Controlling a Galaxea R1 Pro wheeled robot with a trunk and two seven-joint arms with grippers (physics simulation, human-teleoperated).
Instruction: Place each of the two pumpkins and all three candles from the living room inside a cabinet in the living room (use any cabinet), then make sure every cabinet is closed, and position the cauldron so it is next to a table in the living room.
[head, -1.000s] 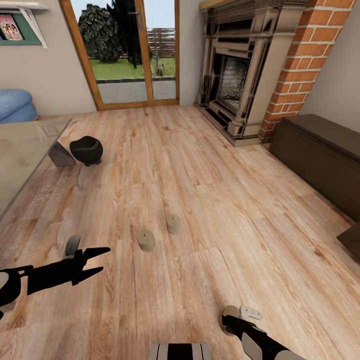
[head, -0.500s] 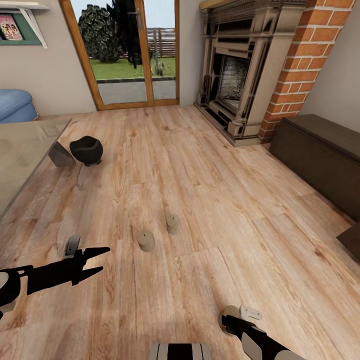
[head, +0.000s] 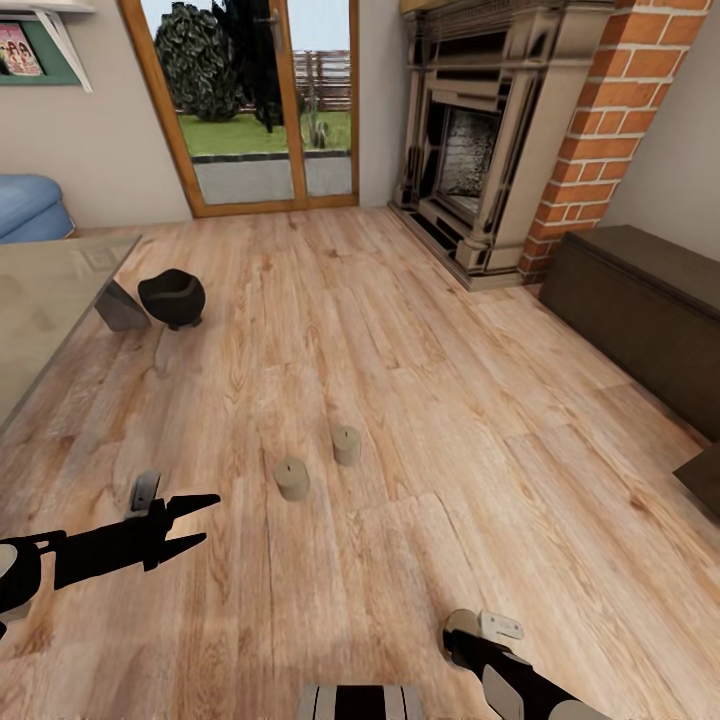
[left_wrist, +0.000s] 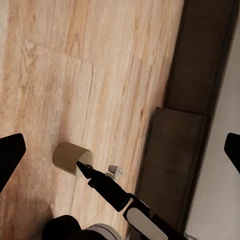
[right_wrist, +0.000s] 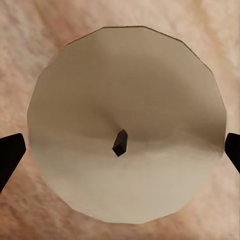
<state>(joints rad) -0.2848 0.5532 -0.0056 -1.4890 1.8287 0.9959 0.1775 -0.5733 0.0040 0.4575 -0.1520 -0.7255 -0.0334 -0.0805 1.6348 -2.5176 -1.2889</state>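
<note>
Head view: two candles (head: 292, 479) (head: 346, 445) stand on the wood floor (head: 420, 380), between the glossy bench (head: 40, 310) and the dark cabinet (head: 640, 310). The black cauldron (head: 172, 298) sits just beside the bench's corner. The left gripper (head: 190, 520) is spread, near the closer candle.

Left wrist view: a third candle (left_wrist: 67, 157) stands near the cabinet (left_wrist: 175, 165).

Right wrist view: the right gripper (right_wrist: 120, 152) is spread directly above the third candle (right_wrist: 125, 125).

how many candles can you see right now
3. Two candles stand apart on the floor ahead of the left pincer: one nearer, one farther. The third sits directly under the right pincer.
</note>
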